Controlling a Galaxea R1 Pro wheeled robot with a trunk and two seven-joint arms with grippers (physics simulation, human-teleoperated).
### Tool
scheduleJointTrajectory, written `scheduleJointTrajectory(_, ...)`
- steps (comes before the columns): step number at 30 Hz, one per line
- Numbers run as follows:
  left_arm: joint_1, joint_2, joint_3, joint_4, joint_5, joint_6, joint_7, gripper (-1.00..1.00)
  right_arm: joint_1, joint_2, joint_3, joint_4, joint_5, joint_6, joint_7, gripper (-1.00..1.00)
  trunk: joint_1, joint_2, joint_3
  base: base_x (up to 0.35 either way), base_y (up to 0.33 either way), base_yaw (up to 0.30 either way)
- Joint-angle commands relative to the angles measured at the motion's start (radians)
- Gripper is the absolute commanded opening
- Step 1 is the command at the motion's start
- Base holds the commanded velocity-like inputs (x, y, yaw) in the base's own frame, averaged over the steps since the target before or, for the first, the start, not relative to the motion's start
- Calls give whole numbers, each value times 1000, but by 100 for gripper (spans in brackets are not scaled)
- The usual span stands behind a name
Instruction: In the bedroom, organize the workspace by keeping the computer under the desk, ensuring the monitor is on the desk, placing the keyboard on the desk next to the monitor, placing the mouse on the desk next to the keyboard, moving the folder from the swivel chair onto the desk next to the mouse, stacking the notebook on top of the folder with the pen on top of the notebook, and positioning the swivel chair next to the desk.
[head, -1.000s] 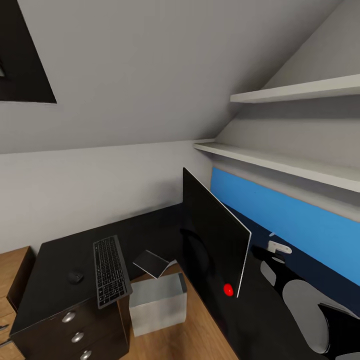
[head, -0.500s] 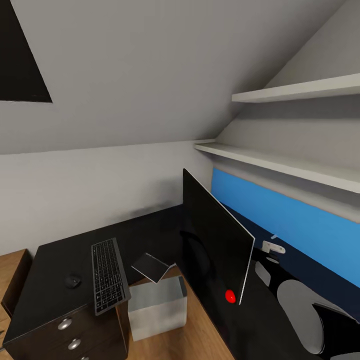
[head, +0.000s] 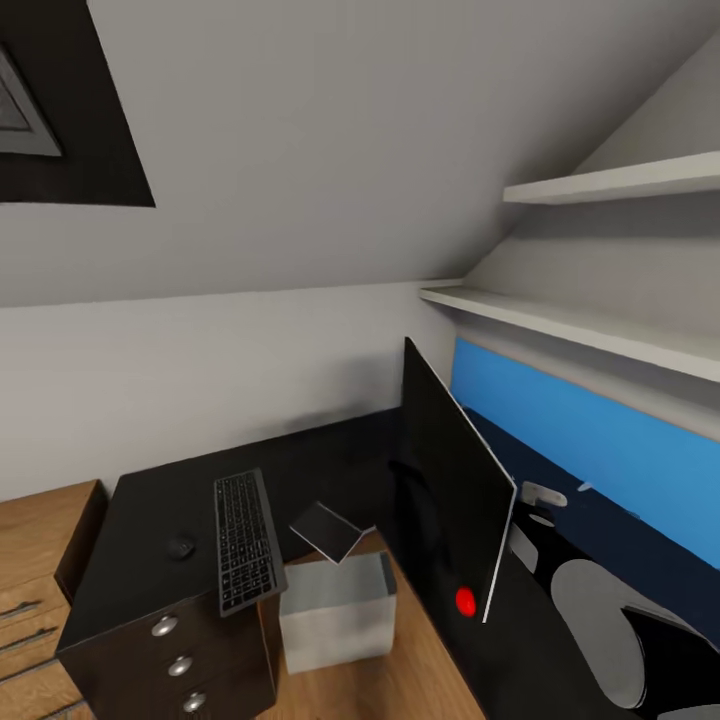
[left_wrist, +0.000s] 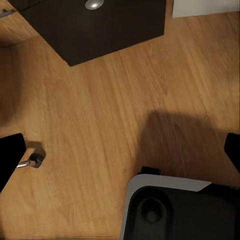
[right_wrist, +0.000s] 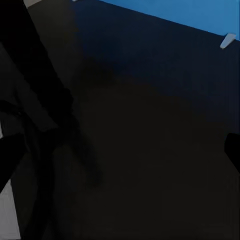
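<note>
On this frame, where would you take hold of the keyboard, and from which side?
Probably at the near short end of the keyboard, which juts past the front edge of the desk above the drawer knobs. It is slim and lies flat, so elsewhere little edge shows; at the overhang one finger could slip beneath and one on top. I would bring the tool in from the front, roughly level with the desk top.
</note>
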Motion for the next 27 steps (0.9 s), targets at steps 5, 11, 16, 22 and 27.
scheduleJointTrajectory(5,-1,0,-7,1,4,-2,6,100,0,0,-2,1,-1,-5,-1,100,0,-1,0,0,0,273)
scheduleJointTrajectory(11,-1,0,-7,0,4,-2,6,100,0,-1,-2,1,-1,-5,1,100,0,-1,0,-77,0,131)
scheduleJointTrajectory(16,-1,0,-7,-1,4,-2,6,100,0,0,-2,1,-1,-12,0,100,0,-1,0,-53,0,53)
scheduleJointTrajectory(22,-1,0,-7,0,4,-2,6,100,0,0,-2,2,-2,-29,-3,100,0,-1,0,-4,0,225)
scheduleJointTrajectory(27,-1,0,-7,0,4,-2,6,100,0,2,-2,3,-2,-32,-3,100,0,-1,0,0,0,273)
